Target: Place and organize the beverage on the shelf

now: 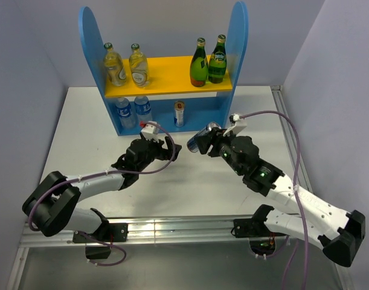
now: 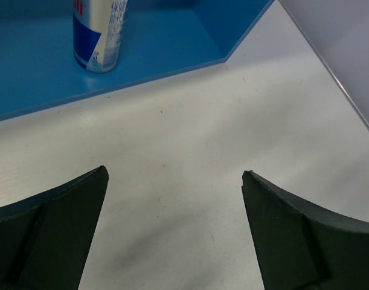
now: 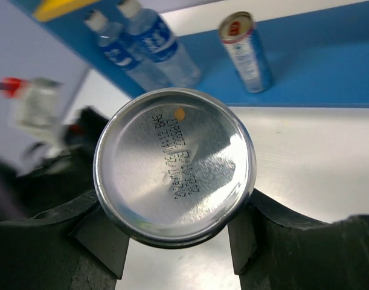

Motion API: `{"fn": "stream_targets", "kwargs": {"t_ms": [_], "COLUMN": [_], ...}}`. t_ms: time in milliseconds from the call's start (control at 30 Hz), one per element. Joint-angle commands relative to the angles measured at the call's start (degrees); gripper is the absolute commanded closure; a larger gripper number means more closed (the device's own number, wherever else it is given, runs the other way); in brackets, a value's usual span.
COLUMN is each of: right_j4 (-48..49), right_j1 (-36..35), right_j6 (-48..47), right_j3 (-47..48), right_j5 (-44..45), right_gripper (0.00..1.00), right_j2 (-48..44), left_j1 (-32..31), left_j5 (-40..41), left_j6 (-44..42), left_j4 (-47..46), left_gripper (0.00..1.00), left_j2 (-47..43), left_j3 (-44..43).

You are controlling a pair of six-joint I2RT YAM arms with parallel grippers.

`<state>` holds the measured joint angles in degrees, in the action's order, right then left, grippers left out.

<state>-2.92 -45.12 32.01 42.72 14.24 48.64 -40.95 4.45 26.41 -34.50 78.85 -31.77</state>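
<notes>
The shelf [image 1: 166,66] stands at the back of the table, with blue side panels, a yellow upper board and a blue base. The upper board holds two clear bottles [image 1: 125,63] on the left and two green bottles [image 1: 208,60] on the right. The base holds two water bottles [image 1: 133,110] and an upright blue and silver can [image 1: 179,113], which also shows in the left wrist view [image 2: 98,33]. My right gripper [image 1: 203,142] is shut on a second can [image 3: 175,166], held on its side above the table with its silver bottom toward the wrist camera. My left gripper [image 1: 171,149] is open and empty, low over the table in front of the shelf.
The white table [image 1: 190,193] is enclosed by pale walls on the left, back and right. A metal rail [image 1: 172,228] runs along the near edge by the arm bases. The two grippers are close together in front of the shelf's base.
</notes>
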Motion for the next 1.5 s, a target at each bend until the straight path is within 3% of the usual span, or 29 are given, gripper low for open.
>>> {"fn": "stream_targets", "kwargs": {"t_ms": [0, 200, 500, 867, 1167, 1233, 1467], "right_j4": [8.62, 21.35, 34.72, 34.47, 26.56, 20.25, 19.61], "right_j1": [0.12, 3.2, 9.0, 12.6, 14.27, 14.36, 13.92], "right_j6": [-4.31, -9.86, -15.39, -19.7, -16.63, -13.57, -9.24], "right_j3": [0.26, 1.66, 12.02, 26.7, 34.1, 35.33, 25.5], "right_j5": [7.01, 13.0, 18.81, 19.33, 20.83, 21.96, 21.27], "right_gripper": [1.0, 1.0, 1.0, 1.0, 1.0, 1.0, 1.0], "right_j2": [5.47, 22.24, 45.3, 59.53, 64.74, 63.34, 56.21], "left_j1": [-0.18, -0.27, -0.36, -0.36, -0.36, -0.36, -0.36], "left_j5": [1.61, 4.51, 5.31, 5.13, 5.31, 5.31, 5.05], "left_j6": [0.22, 1.71, 2.24, 1.89, 1.8, 1.71, 1.8], "left_j4": [-1.18, -0.48, -0.48, -0.66, -0.57, -0.39, -1.79], "left_gripper": [0.01, 0.01, 0.01, 0.01, 0.01, 0.01, 0.01], "left_j2": [-4.4, -9.41, -13.72, -14.86, -15.74, -16.0, -15.31], "left_j3": [-0.05, 1.97, 4.7, 5.05, 5.4, 5.4, 5.58]}}
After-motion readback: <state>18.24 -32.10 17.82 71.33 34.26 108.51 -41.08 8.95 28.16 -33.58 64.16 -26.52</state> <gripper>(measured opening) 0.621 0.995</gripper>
